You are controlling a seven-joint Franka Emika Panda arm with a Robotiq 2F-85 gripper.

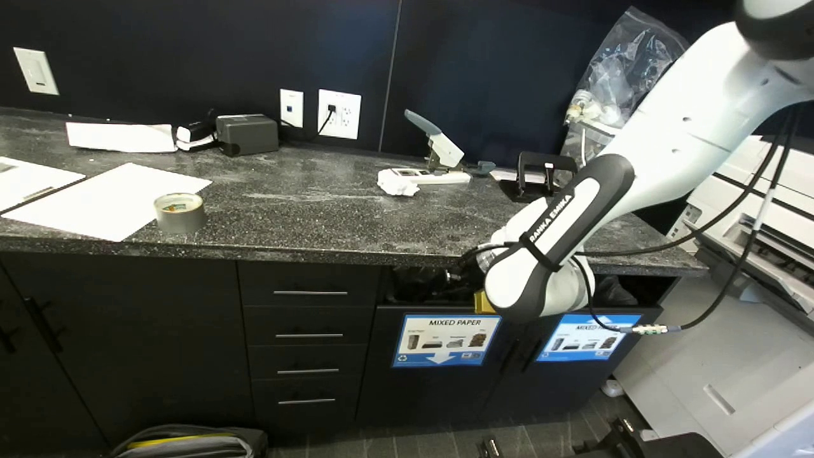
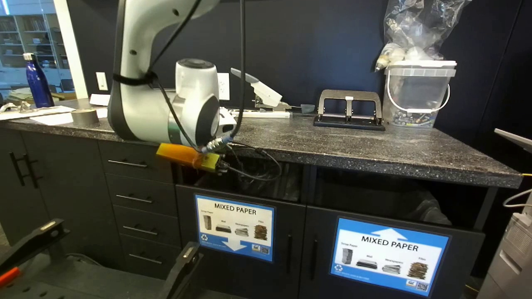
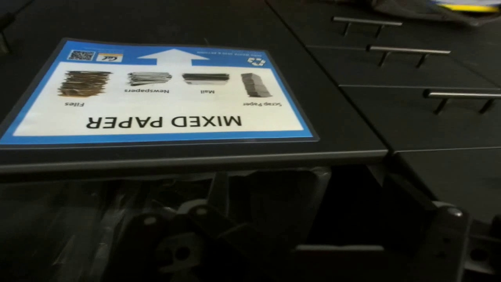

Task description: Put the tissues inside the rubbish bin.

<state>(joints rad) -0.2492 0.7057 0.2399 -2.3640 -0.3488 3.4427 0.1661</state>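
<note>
A crumpled white tissue (image 1: 397, 183) lies on the dark counter at the front of the stapler. The rubbish bin (image 3: 319, 196) sits in the cabinet opening under the counter, with a clear liner along its rim. Its opening also shows in both exterior views (image 1: 413, 286) (image 2: 286, 185). My gripper (image 3: 313, 190) points down into this opening. Its fingers are wide apart in the wrist view and I see nothing between them. The lower part of the view is very dark. The gripper is mostly hidden behind the arm in an exterior view.
The counter edge (image 2: 374, 164) overhangs the opening just above the gripper. The cabinet door with a mixed paper sign (image 2: 235, 224) stands below it. A stapler (image 1: 439, 175), hole punch (image 2: 349, 109), clear bucket (image 2: 417, 91) and tape roll (image 1: 180, 213) stand on the counter.
</note>
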